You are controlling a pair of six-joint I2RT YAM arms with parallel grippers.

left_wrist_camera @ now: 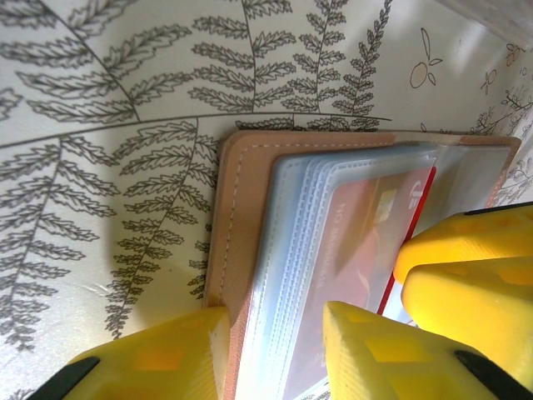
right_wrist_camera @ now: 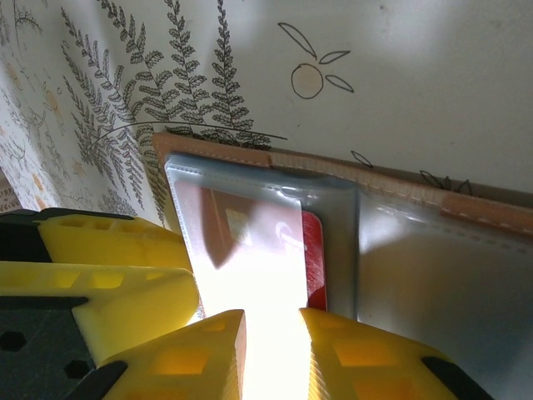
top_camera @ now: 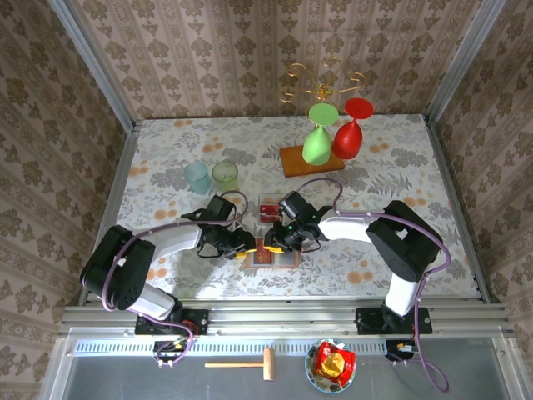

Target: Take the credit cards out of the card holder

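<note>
Seen from the top, the small brown leather bifold card holder (top_camera: 287,259) is found open near the table's front edge, with the yellow left gripper (top_camera: 247,243) and yellow right gripper (top_camera: 281,237) both on it.

From the left wrist, its stitched edge is straddled by half-spread jaws; a clamp can't be confirmed.

From the right wrist, the sleeved red credit card (right_wrist_camera: 312,258) is seen just ahead of the narrowed jaws, red edge running straight out. The grip is hidden by glare.

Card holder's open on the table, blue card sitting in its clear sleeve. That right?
Not quite. The card in the clear sleeve is red, not blue; the left wrist view shows it. The card holder does lie open on the table.
</note>
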